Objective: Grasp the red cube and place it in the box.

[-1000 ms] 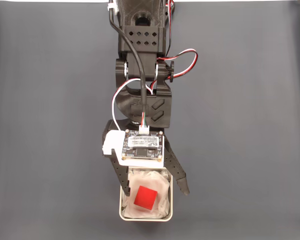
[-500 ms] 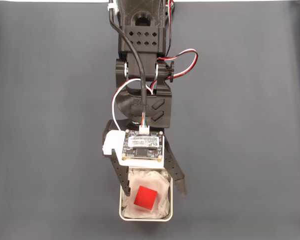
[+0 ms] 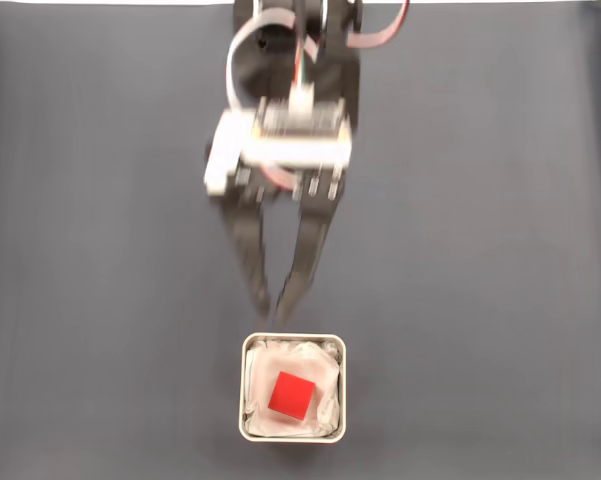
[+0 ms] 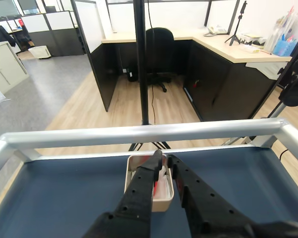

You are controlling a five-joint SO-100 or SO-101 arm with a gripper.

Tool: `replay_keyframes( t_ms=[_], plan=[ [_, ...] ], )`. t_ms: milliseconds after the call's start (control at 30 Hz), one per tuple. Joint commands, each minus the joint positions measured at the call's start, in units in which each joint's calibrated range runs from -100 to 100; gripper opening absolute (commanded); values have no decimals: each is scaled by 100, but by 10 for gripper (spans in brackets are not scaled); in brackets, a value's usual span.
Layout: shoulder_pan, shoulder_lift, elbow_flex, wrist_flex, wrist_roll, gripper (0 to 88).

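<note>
Fixed view from my station: the red cube lies on the wrinkled white lining inside the box, so I judge the placing done, with nothing left but parking the arm. The gripper hangs just above the box's upper rim in this picture, clear of it and empty, its fingers drawn nearly together with only a narrow gap at the tips. In the wrist view the two dark fingers point at the cream box on the dark blue table, a sliver of red showing between them. My count: one cube, one box, one arm.
</note>
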Motion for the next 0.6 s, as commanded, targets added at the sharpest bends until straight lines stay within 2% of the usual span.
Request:
replay_keyframes(
  t_ms=[0, 267, 433, 567],
  plan=[
    [-100, -1956, 1673, 22, 59, 0],
    [-108, -5049, 5240, 531, 88, 0],
    [-108, -6393, 6700, 1490, 93, 0],
    [-65, -6809, 7485, 2375, 93, 0]
  ],
)
